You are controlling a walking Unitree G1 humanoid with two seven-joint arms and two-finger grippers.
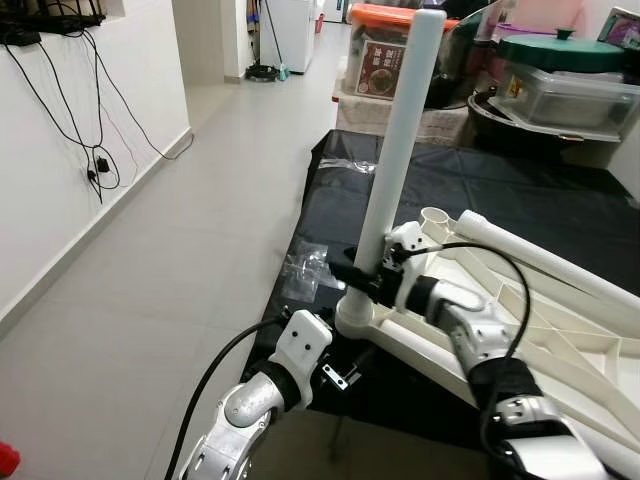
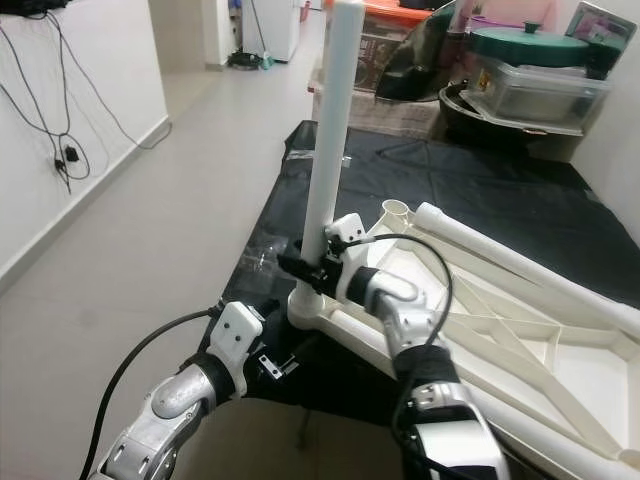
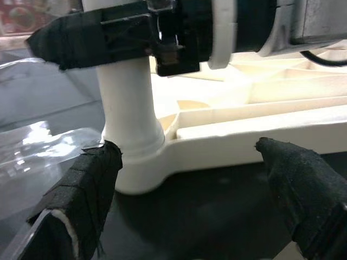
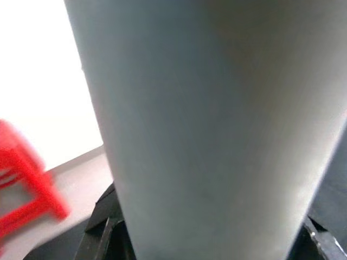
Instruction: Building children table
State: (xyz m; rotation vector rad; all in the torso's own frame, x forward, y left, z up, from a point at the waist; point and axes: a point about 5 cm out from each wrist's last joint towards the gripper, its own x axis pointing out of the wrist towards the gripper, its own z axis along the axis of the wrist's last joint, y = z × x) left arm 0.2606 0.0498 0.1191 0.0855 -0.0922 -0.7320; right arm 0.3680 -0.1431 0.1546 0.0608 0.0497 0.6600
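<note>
Over on the left, the left gripper [image 3: 190,200] sits low at the corner of the upside-down white tabletop [image 1: 560,340], fingers spread wide either side of the corner socket [image 3: 135,162] with nothing held. A crinkly clear plastic bag [image 1: 305,268] lies on the black sheet [image 1: 520,190] nearby. The right gripper [image 1: 362,272] is clamped around the white table leg [image 1: 398,140], which stands upright in that socket. Its wrist camera is mostly just blurry leg plus something red [image 4: 24,179] I can't make out. A second leg [image 1: 540,255] lies across the tabletop, cut off at the edge.
</note>
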